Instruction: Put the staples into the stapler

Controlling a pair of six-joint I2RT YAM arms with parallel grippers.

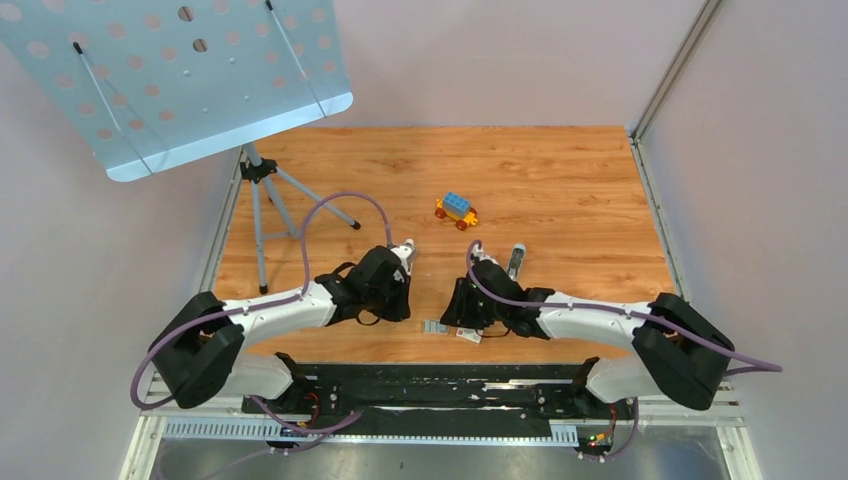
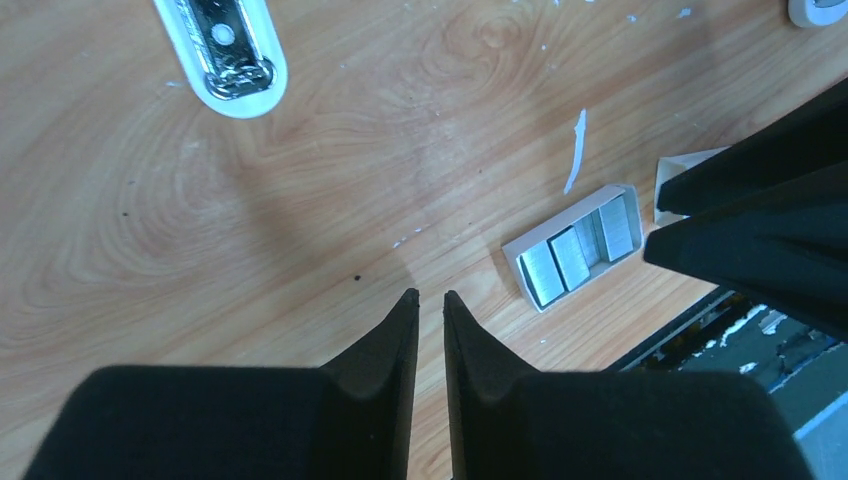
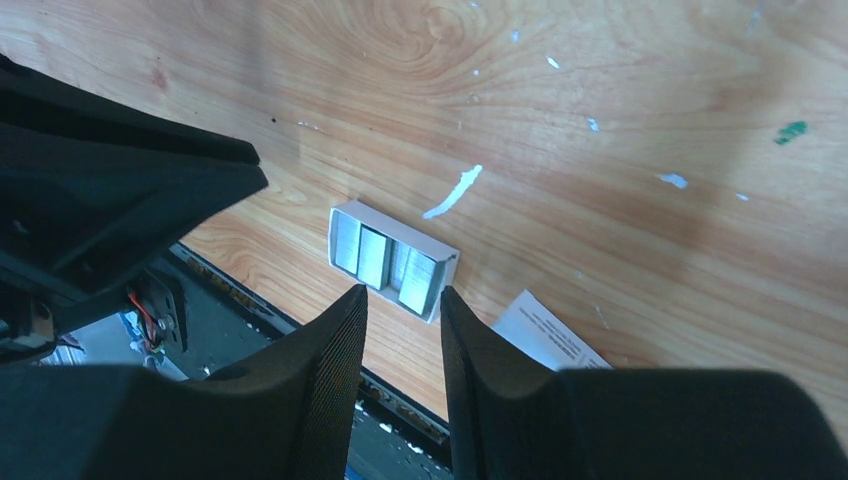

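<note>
The staples [image 2: 570, 257] are short grey ribbed strips lying in an open white cardboard tray [image 2: 520, 262] near the table's front edge [image 1: 433, 326]. My left gripper [image 2: 430, 296] hovers just left of the tray, its jaws a thin gap apart with only wood between them. From the other side, my right gripper [image 3: 403, 290] stands open right at the tray's edge, with the staples [image 3: 372, 255] just ahead of its tips and nothing held. A white stapler end [image 2: 225, 55] with a shiny metal plate lies beyond the left gripper and peeks out past it [image 1: 404, 250].
A slim grey and black object [image 1: 516, 260] lies right of centre. A toy brick car [image 1: 456, 210] sits farther back. A printed white box [image 3: 545, 330] lies beside the tray, a paper scrap [image 2: 577, 150] just behind it. A music stand tripod [image 1: 270, 190] occupies the left.
</note>
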